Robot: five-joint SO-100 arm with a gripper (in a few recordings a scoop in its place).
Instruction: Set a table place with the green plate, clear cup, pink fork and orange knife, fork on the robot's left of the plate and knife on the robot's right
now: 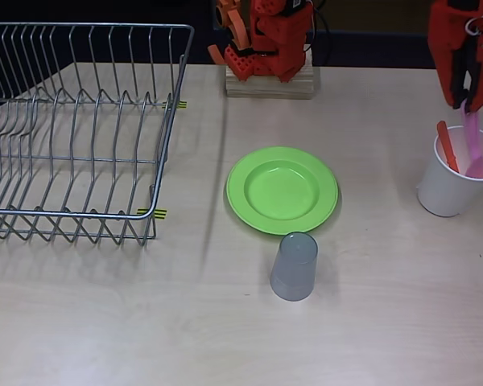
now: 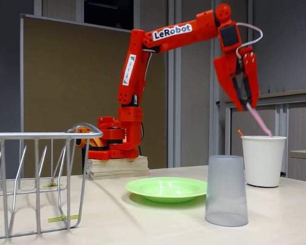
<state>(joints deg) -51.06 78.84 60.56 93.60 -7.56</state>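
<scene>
The green plate [image 1: 282, 190] [image 2: 166, 188] lies mid-table. Just in front of it the clear cup [image 1: 295, 265] [image 2: 226, 190] stands upside down on the table. At the right, a white paper cup [image 1: 456, 174] [image 2: 263, 160] holds the orange knife [image 1: 447, 146] [image 2: 240, 133] and the lower part of the pink fork [image 1: 472, 145] [image 2: 259, 120]. My orange gripper [image 1: 466, 103] [image 2: 247, 103] hangs above that cup, shut on the fork's upper end. The fork slants down into the cup.
A wire dish rack [image 1: 76, 129] [image 2: 38, 178] takes up the left of the table. The arm's base sits on a wooden block [image 1: 269, 82] [image 2: 117, 166] at the back. Bare tabletop lies in front of and beside the plate.
</scene>
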